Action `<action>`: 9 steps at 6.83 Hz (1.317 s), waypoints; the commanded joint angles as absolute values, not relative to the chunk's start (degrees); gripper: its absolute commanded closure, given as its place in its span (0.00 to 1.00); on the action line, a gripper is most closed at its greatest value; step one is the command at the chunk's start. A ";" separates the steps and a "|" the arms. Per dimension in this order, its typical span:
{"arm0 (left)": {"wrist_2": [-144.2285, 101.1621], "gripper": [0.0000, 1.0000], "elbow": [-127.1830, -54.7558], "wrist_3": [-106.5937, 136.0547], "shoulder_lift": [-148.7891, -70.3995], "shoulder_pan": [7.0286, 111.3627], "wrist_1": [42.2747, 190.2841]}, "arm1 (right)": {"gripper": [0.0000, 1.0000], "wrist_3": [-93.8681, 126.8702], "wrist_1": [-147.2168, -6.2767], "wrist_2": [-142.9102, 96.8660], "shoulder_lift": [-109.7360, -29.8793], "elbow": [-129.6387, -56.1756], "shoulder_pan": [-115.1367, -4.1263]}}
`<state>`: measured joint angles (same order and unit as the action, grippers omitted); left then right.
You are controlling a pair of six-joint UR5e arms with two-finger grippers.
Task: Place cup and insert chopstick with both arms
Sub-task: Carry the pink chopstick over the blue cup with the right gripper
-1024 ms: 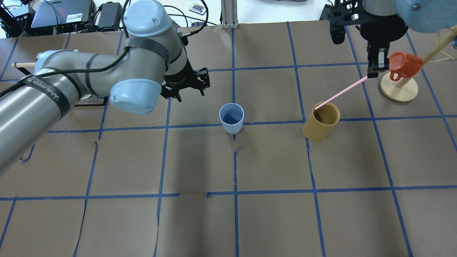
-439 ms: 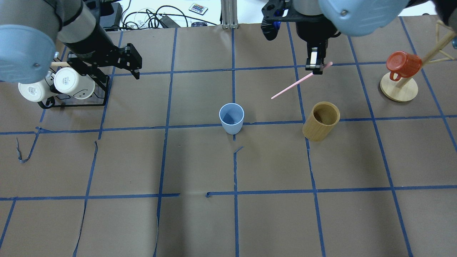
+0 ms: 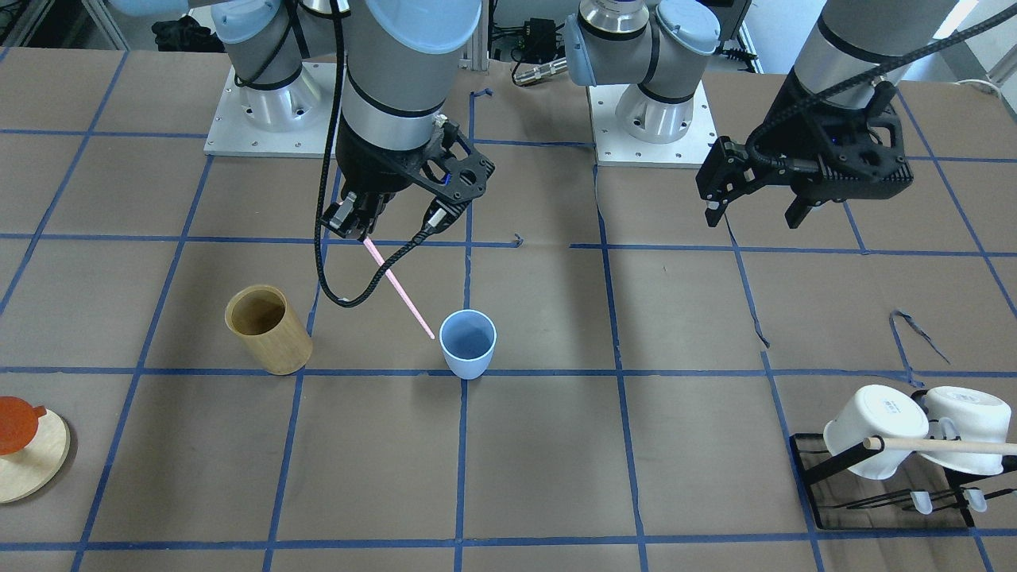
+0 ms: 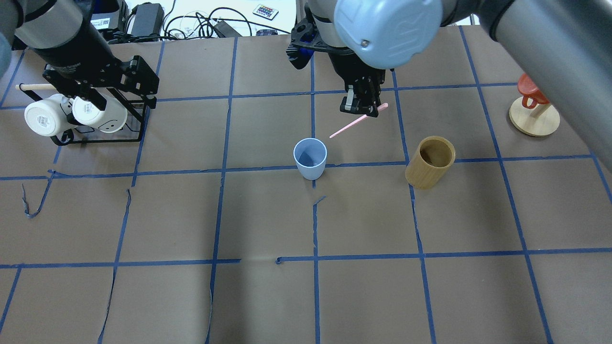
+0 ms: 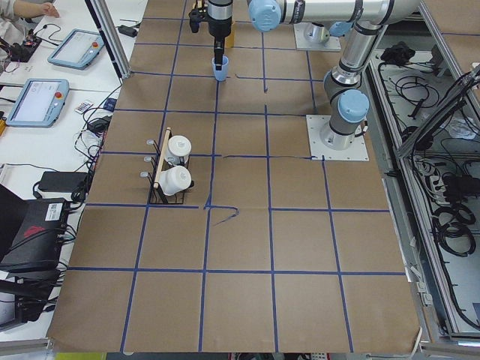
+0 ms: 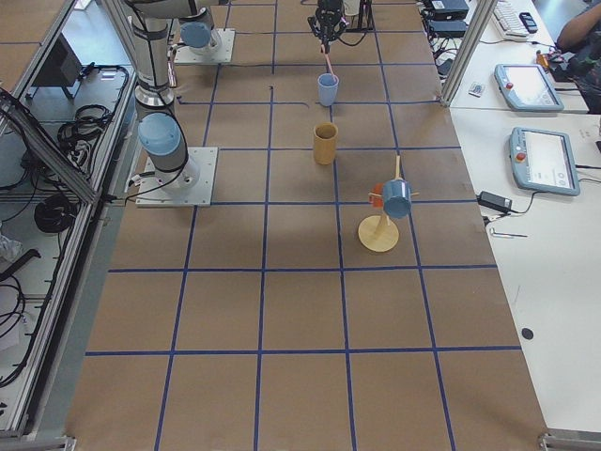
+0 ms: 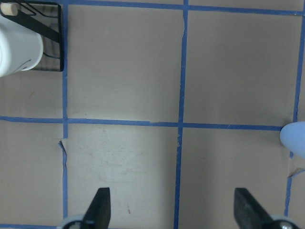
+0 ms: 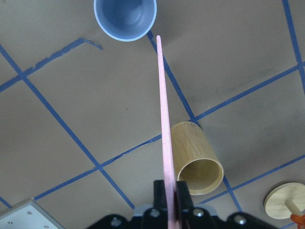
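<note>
Pink chopstick [image 4: 349, 127], gripped by the right end effector [image 4: 359, 110], slants with its tip near the upright blue cup [image 4: 310, 160], while the left end effector [image 3: 753, 213] hovers released.

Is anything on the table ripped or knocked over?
Yes, a bit ripped: the blue tape has tears, and is peeling near the mug rack. The cup and bamboo holder stand upright.
</note>
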<state>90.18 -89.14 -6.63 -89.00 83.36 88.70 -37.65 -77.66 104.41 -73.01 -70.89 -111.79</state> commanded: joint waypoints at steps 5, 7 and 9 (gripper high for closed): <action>87.45 0.07 -91.31 -5.36 -87.71 83.76 88.77 | 0.85 -28.57 -72.60 99.58 -67.51 -67.41 -113.03; 87.45 0.07 -91.41 -5.36 -87.71 83.85 87.98 | 0.81 -25.23 -72.86 97.13 -66.36 -67.41 -114.08; 87.80 0.07 -91.32 -5.45 -86.66 83.85 87.98 | 0.62 -25.40 -73.30 97.12 -65.83 -67.41 -114.08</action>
